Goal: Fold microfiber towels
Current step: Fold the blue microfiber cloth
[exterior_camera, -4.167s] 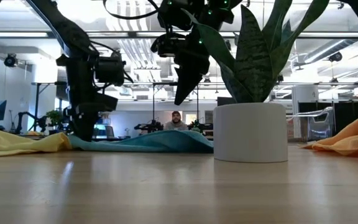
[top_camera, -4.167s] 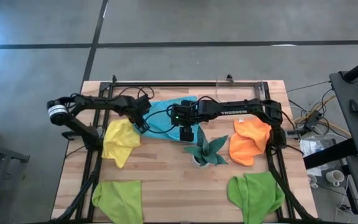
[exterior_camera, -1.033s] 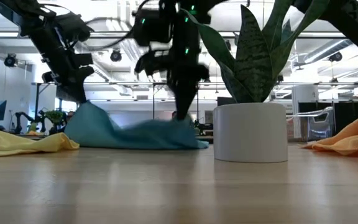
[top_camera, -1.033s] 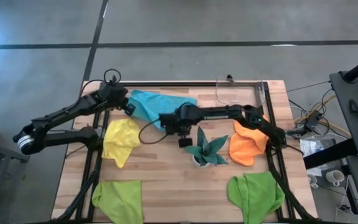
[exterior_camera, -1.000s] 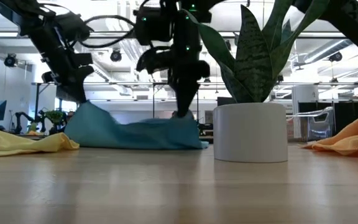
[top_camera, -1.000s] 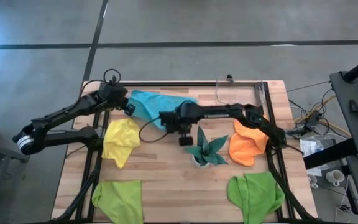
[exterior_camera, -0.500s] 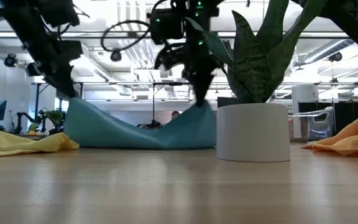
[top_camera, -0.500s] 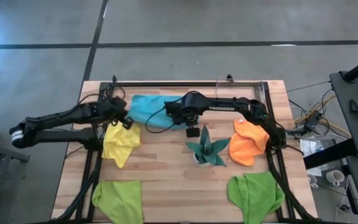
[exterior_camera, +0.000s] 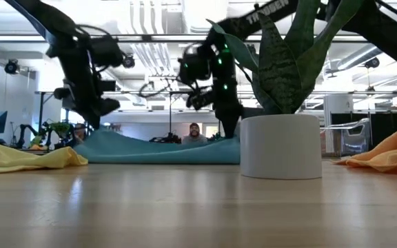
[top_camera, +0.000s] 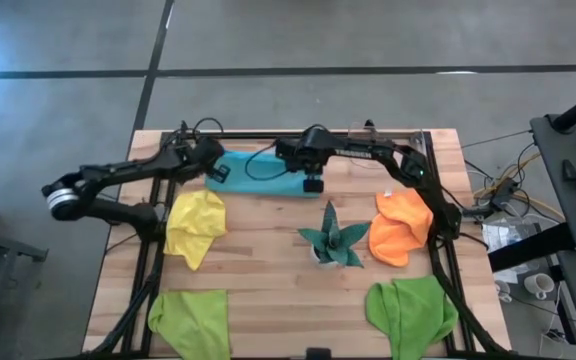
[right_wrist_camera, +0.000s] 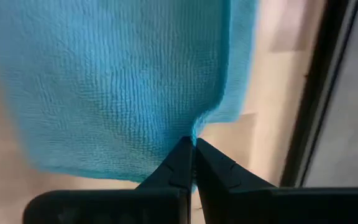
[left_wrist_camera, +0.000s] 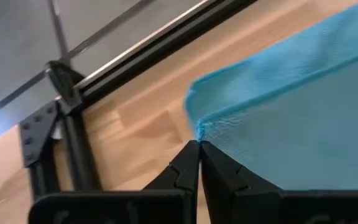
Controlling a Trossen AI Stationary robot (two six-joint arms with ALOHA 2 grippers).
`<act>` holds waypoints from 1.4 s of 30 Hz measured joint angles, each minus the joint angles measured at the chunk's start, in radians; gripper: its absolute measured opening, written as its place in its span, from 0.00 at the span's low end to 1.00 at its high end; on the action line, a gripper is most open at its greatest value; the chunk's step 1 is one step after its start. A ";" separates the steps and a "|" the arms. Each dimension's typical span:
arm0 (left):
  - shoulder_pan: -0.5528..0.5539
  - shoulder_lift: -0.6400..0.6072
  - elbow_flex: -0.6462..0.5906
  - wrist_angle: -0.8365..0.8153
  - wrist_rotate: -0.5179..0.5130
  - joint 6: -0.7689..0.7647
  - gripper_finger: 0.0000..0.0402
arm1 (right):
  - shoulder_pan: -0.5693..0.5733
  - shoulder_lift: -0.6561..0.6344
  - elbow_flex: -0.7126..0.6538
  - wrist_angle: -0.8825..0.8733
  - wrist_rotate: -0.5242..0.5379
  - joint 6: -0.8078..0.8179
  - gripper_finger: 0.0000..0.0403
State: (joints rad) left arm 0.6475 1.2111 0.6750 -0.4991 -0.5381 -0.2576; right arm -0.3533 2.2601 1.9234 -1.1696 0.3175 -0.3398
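The light blue towel [top_camera: 260, 174] is held as a long strip near the table's far edge, one layer over another [left_wrist_camera: 291, 93]. My left gripper [top_camera: 218, 172] is shut on its left end, my right gripper [top_camera: 313, 183] on its right end. In the low view the blue towel [exterior_camera: 160, 150] is held between my left gripper [exterior_camera: 100, 118] and my right gripper [exterior_camera: 230, 131]. A yellow towel [top_camera: 193, 226], an orange towel [top_camera: 400, 228] and two lime green towels [top_camera: 190, 320] [top_camera: 414, 310] lie crumpled nearer the front. My left gripper pinches the blue towel's left corner [left_wrist_camera: 199, 131] at its fingertips [left_wrist_camera: 190, 155], slanting down from the table's left. That corner is raised a little; the right corner is held raised too. My right gripper pinches the towel's right corner [right_wrist_camera: 195, 133] at its fingertips [right_wrist_camera: 183, 155], coming steeply from above. The cloth spreads flat beyond the fingers.
A white pot with a spiky dark green plant [top_camera: 333, 240] stands right of centre, near my right gripper. A black metal frame rail [top_camera: 298, 133] runs along the far edge just behind the towel. Bare wood lies at the table's middle and front centre.
Both grippers have carried the blue towel's two ends apart, then toward the far edge and down. The towel, bunched a second ago and then hanging in a sag between the raised corners, now is held stretched out as a strip by the far rail, its ends still raised.
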 joint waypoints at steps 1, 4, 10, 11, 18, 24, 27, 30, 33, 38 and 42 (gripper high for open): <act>0.018 0.015 0.001 0.011 -0.003 0.008 0.00 | -0.010 0.000 -0.014 0.026 -0.001 -0.013 0.02; 0.063 0.055 -0.002 0.055 0.018 0.032 0.00 | -0.025 0.000 -0.047 0.116 -0.042 -0.038 0.02; 0.073 0.166 -0.003 0.199 0.047 0.085 0.00 | -0.039 0.000 -0.104 0.271 -0.058 -0.065 0.02; 0.073 0.180 0.002 0.212 0.037 0.093 0.00 | -0.041 0.000 -0.110 0.283 -0.057 -0.065 0.02; 0.078 0.144 0.041 0.159 -0.021 0.132 0.00 | -0.058 -0.009 -0.120 0.247 -0.028 -0.049 0.02; 0.111 0.087 0.031 0.171 -0.042 0.140 0.00 | -0.082 -0.012 -0.108 0.279 -0.025 -0.050 0.02; 0.133 0.112 0.027 0.175 -0.042 0.154 0.00 | -0.095 -0.004 -0.111 0.265 -0.025 -0.030 0.02; 0.131 0.108 0.025 0.158 -0.036 0.156 0.00 | -0.093 -0.026 -0.114 0.236 -0.024 -0.019 0.02; 0.139 0.107 0.026 0.219 -0.036 0.169 0.00 | -0.096 -0.047 -0.109 0.299 -0.025 -0.034 0.02; 0.178 0.170 0.024 0.256 -0.035 0.191 0.00 | -0.121 -0.008 -0.113 0.372 -0.025 -0.053 0.02; 0.183 0.224 0.024 0.256 -0.012 0.192 0.00 | -0.126 0.020 -0.112 0.385 -0.028 -0.056 0.02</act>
State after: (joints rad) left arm 0.8303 1.4352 0.6987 -0.2432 -0.5504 -0.0660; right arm -0.4793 2.2805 1.8111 -0.7842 0.2892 -0.3957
